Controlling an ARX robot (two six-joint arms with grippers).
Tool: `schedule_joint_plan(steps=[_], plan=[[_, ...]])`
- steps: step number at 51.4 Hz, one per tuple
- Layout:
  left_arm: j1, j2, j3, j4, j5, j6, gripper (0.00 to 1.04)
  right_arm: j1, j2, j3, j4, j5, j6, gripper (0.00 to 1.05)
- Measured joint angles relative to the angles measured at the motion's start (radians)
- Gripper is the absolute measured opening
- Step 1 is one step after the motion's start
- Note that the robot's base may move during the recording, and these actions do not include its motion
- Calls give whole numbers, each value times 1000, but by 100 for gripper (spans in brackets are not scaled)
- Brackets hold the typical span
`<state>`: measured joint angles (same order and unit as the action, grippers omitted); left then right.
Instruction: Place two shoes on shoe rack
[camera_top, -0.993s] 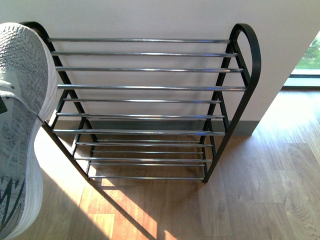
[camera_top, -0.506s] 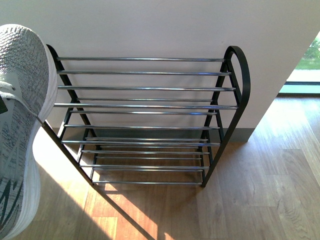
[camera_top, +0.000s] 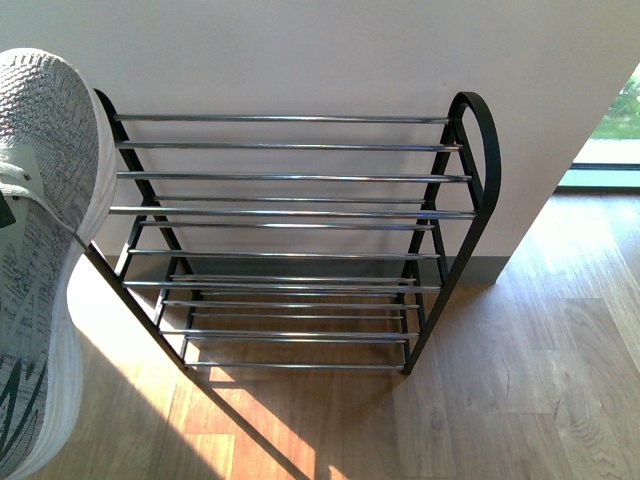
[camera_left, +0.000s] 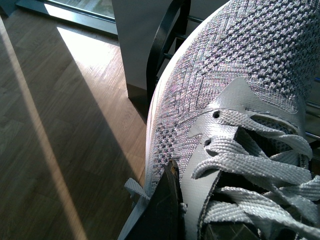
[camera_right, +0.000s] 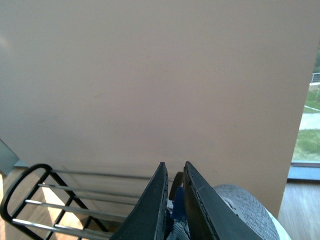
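A grey knit shoe (camera_top: 40, 250) with a white sole hangs at the far left of the front view, toe up, overlapping the left end of the shoe rack (camera_top: 290, 210). That black rack with chrome rods stands against the wall. My left gripper (camera_left: 195, 200) is shut on this shoe (camera_left: 240, 65) at the laces, one dark finger (camera_left: 160, 210) pressed on its side. My right gripper (camera_right: 174, 172) is shut on the other shoe (camera_right: 245, 210), a navy strip pinched between its fingers. The rack's arched end (camera_right: 30, 200) lies below it. Neither gripper shows in the front view.
A pale wall (camera_top: 320, 50) backs the rack and ends at a corner on the right, with a window (camera_top: 615, 130) beyond. Sunlit wood floor (camera_top: 520, 380) spreads in front and to the right of the rack.
A second ago the rack sat higher and larger in the front view; it has since dropped and shrunk slightly. The shoe at the left kept its place. Nothing differs over the last half second.
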<state>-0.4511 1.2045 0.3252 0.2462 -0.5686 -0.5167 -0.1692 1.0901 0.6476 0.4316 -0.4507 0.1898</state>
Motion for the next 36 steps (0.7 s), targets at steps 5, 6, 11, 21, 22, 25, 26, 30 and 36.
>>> schedule_joint_plan(steps=[5,6,11,21,22,25,26,30,36], plan=[[0,0,0,0,0,0,2,74,31,58,1,72,25,10],[0,0,0,0,0,0,2,100,38,73,1,98,30,10],[0,0,0,0,0,0,2,206,65,113,15,204,40,10],[0,0,0,0,0,0,2,385,142,152,58,356,50,10],[0,0,0,0,0,0,2,396,147,154,61,364,50,10],[0,0,0,0,0,0,2,435,169,160,72,389,50,10],[0,0,0,0,0,0,2,454,179,164,76,401,50,10],[0,0,0,0,0,0,2,496,203,172,90,426,50,10],[0,0,0,0,0,0,2,563,242,188,114,461,50,10]])
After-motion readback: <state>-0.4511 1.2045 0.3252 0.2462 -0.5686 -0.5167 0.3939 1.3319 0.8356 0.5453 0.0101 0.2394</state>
